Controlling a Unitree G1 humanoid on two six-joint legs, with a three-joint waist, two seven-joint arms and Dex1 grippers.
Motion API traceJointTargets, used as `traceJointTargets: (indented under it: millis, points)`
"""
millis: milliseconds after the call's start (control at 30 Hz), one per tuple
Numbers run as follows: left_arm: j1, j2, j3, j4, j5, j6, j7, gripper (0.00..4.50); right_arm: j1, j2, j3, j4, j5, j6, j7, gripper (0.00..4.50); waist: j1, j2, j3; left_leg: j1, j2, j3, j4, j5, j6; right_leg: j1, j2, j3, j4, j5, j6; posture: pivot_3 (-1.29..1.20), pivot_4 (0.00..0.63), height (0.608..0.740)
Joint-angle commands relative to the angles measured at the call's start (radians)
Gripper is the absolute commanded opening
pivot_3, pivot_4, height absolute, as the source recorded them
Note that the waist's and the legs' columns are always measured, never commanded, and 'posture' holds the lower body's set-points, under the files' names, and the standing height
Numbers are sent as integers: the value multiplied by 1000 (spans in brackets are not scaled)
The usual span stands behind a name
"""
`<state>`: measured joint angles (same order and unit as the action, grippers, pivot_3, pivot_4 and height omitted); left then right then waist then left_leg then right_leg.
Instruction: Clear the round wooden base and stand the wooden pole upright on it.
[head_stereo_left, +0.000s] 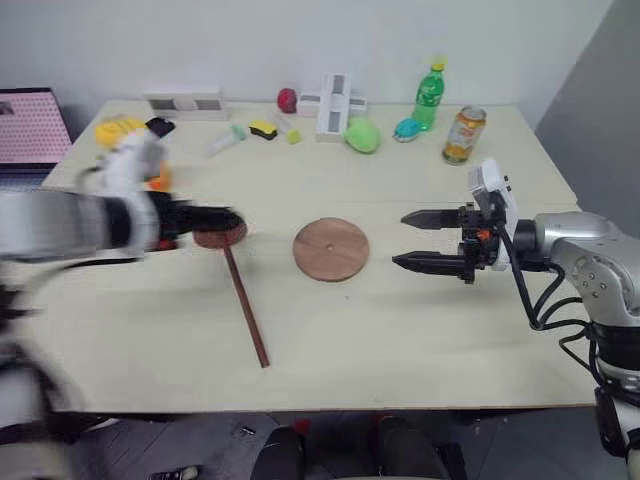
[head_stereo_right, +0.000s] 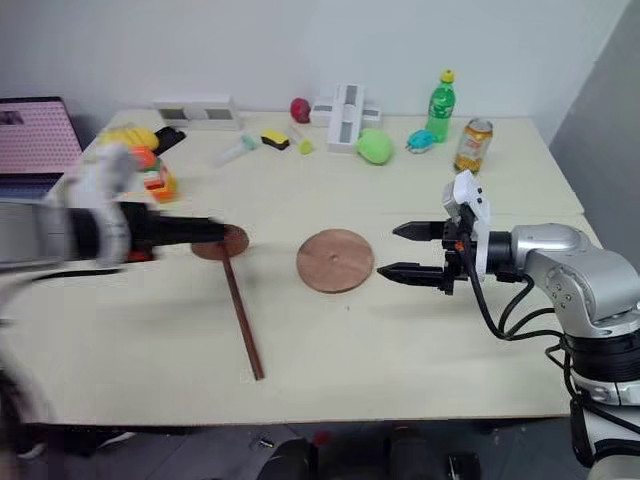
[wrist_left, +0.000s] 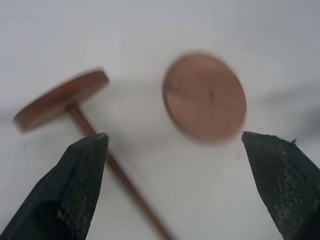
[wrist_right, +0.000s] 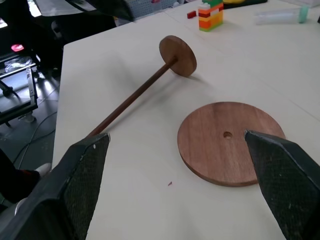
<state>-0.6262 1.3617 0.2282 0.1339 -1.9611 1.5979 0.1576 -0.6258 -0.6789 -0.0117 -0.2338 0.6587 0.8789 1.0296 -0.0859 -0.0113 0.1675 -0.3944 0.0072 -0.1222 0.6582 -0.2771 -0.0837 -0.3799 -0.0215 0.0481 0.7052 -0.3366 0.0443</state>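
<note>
Head views: the base (head_stereo_left: 331, 249) lies flat and bare at the middle of the tabletop (head_stereo_left: 400, 340). The pole (head_stereo_left: 246, 308) lies on its side to the base's left, apart from it, its small end disc (head_stereo_right: 222, 243) toward the far edge. My left hand (head_stereo_right: 205, 231), blurred, hovers at that disc; my right hand (head_stereo_left: 418, 240) hangs just right of the base, fingers spread wide and holding nothing. A bottle (head_stereo_left: 428, 95), a can (head_stereo_left: 462, 135) and small toys line the far edge.

Left wrist view: my left fingers (wrist_left: 80, 185) stand wide apart and empty, with the pole's disc end and the base beyond them.

Right wrist view: my right fingers (wrist_right: 82, 182) frame the base, its centre hole showing, and the pole lies beyond it.
</note>
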Motion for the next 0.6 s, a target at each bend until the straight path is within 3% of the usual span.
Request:
traceJointTargets:
  millis: [33, 67, 100, 133, 200, 433, 600]
  points:
    - [309, 42, 262, 62, 76, 17, -317, 4440, -19, 31, 15, 5, 7, -38, 2, 4500, 1, 9, 3, 2, 0, 1, 0, 0, 0, 1, -1, 0, 1, -1, 0, 0, 150, 740]
    - [424, 40, 367, 57, 150, 17, -415, 4440, -20, 31, 23, 9, 3, -42, 12, 4500, -2, 11, 4, 2, 1, 1, 0, 0, 1, 0, -1, 0, 4, -1, -1, 0, 150, 740]
    - [588, -15, 515, -35, 322, -49, -565, 4440, -24, 25, 31, 13, 1, -44, 25, 4500, -1, 10, 5, 1, 3, 1, 1, -1, 3, -3, 0, 0, 8, -2, -2, 0, 150, 740]
    - [698, -51, 597, -94, 381, -33, -638, 4440, -31, 16, 37, 13, 3, -43, 39, 4500, -2, 11, 5, 1, 2, 1, 1, 0, 1, -4, 0, -1, 10, -3, -5, 0, 150, 740]
    - [793, -115, 647, -118, 395, -6, -719, 4440, -49, -1, 36, 7, 20, -24, 57, 4500, -2, 11, 6, 1, 3, 2, 0, 1, -1, -6, 0, -1, 10, -4, -7, 0, 150, 740]
    - [780, -305, 453, -163, 467, -90, -796, 4440, -104, -55, 31, -71, 124, 94, 95, 4500, 21, 7, 6, -1, 3, -1, 0, -2, 3, -4, -2, -3, 9, -5, -7, 0, 150, 740]
    - [620, -412, 276, -70, 652, -253, -866, 4440, -138, -74, 33, -94, 157, 139, 89, 4500, 32, 5, 6, -2, 3, -2, 1, -2, 3, -4, -1, -5, 9, -4, -7, 0, 150, 740]
